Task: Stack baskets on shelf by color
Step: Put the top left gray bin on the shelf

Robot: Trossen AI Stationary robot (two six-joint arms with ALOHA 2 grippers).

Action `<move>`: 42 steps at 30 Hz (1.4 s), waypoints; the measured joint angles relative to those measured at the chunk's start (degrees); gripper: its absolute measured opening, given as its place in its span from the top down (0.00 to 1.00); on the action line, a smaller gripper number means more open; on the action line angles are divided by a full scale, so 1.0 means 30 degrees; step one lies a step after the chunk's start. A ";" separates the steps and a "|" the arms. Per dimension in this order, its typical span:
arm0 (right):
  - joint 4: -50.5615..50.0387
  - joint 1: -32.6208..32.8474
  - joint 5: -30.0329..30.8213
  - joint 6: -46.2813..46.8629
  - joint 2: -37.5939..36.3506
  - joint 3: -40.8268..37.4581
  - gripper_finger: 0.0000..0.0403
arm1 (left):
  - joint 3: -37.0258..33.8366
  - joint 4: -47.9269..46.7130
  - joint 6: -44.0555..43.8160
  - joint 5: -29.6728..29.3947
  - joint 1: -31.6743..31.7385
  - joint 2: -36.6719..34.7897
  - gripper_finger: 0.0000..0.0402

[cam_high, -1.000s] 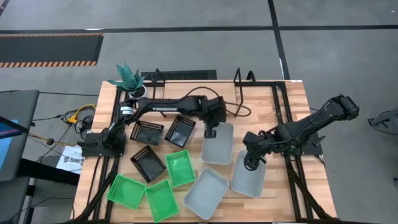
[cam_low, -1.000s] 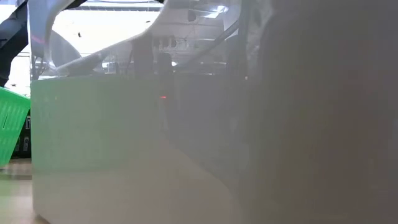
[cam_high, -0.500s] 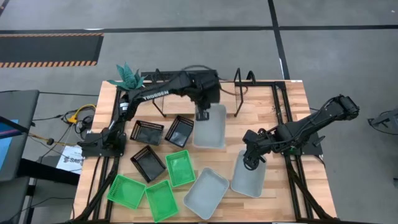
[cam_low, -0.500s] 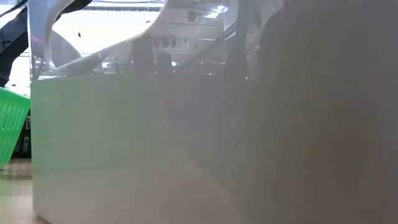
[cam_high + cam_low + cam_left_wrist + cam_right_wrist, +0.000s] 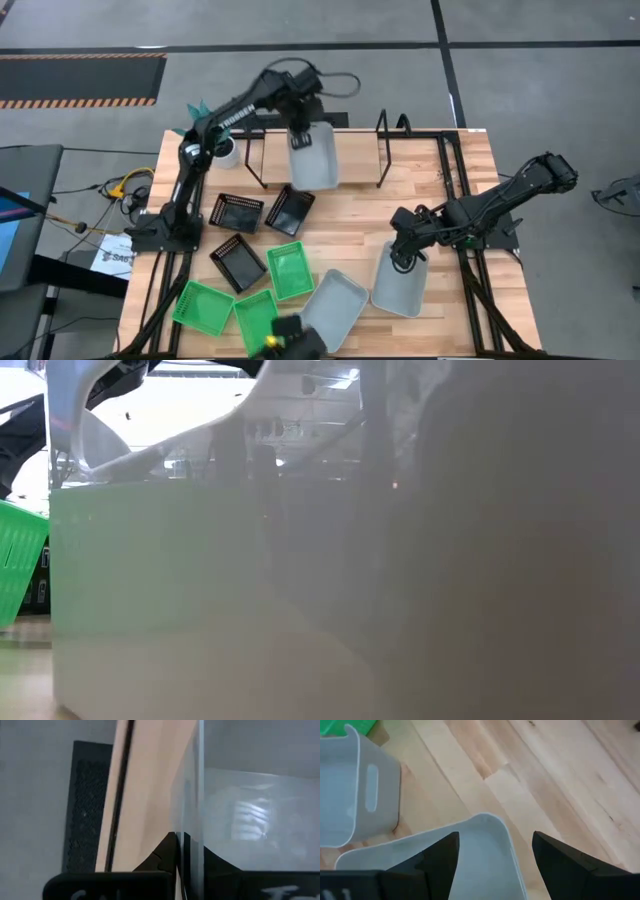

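A pale grey-white basket (image 5: 313, 157) hangs from the left pincer (image 5: 300, 139), which is clamped on its rim at the far end; the left wrist view shows the dark fingers (image 5: 167, 852) pinching the thin translucent wall (image 5: 235, 820) between them. This basket is held over the shelf (image 5: 350, 150), the narrow light board at the far edge of the worktop (image 5: 450, 200), between the two black upright loops (image 5: 385, 145) of its wire frame.

The right pincer (image 5: 403, 262) is low over the near right part of the worktop, its fingers spread, at the far rim of a second grey-white basket (image 5: 398, 283). In the right wrist view its two fingers (image 5: 440, 857) stand apart, the left one over that basket's inside (image 5: 470, 860) and the right one outside its rim, with a third grey-white basket (image 5: 350, 795) just beside. That third basket (image 5: 335, 305) lies near the near edge, tilted on the diagonal.

Three green meshed baskets (image 5: 255, 318) sit toward the near left corner, two by the near edge and one (image 5: 290, 268) a little farther in. Three black meshed baskets lie left of centre: two (image 5: 238, 212) (image 5: 291, 209) side by side, one (image 5: 237, 263) nearer the green ones.

A potted plant (image 5: 205, 130) stands at the far left corner. The low view is filled by a pale basket wall (image 5: 200, 590) close to the lens, with a green basket (image 5: 20, 565) at its edge.
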 joint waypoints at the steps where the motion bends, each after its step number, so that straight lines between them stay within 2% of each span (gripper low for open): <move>1: -0.0012 0.0000 0.0156 0.0005 0.0000 0.0000 0.31 | 0.0000 0.0166 0.0113 0.0073 0.0407 -0.0060 1.00; 5: -0.0005 0.0000 0.0459 0.0037 0.0000 0.0000 0.31 | 0.0019 0.0282 0.1209 0.0111 0.1893 -0.0438 1.00; 9: -0.0012 0.0000 0.0523 0.0131 -0.0001 0.0000 0.31 | -0.0031 0.0023 0.2134 0.1845 0.2765 -0.0413 1.00; 12: -0.0012 0.0000 0.0528 0.0411 -0.0005 0.0000 0.31 | -0.0654 0.0029 0.2749 0.2366 0.3116 -0.0561 1.00; 19: -0.0019 0.0000 0.0971 0.0521 0.0000 0.0000 0.31 | -0.4134 0.1390 0.4619 0.2327 0.3778 -0.1899 1.00; 26: -0.0013 0.0000 0.1128 0.0551 0.0000 0.0000 0.31 | -0.7378 0.5474 0.5020 0.2901 0.4285 -0.3116 1.00; 29: -0.0012 0.0000 0.1128 0.0551 0.0000 0.0000 0.31 | -0.7592 0.5386 0.5766 0.2608 0.4256 -0.2941 1.00; 38: -0.0012 0.0000 0.1503 0.0847 -0.0003 0.0000 0.31 | -0.7548 0.5153 0.6363 0.3338 0.4963 -0.2897 1.00; 42: -0.0005 0.0000 0.1507 0.0857 0.0000 0.0000 0.31 | -0.8312 0.5202 0.6772 0.3568 0.5014 -0.2888 1.00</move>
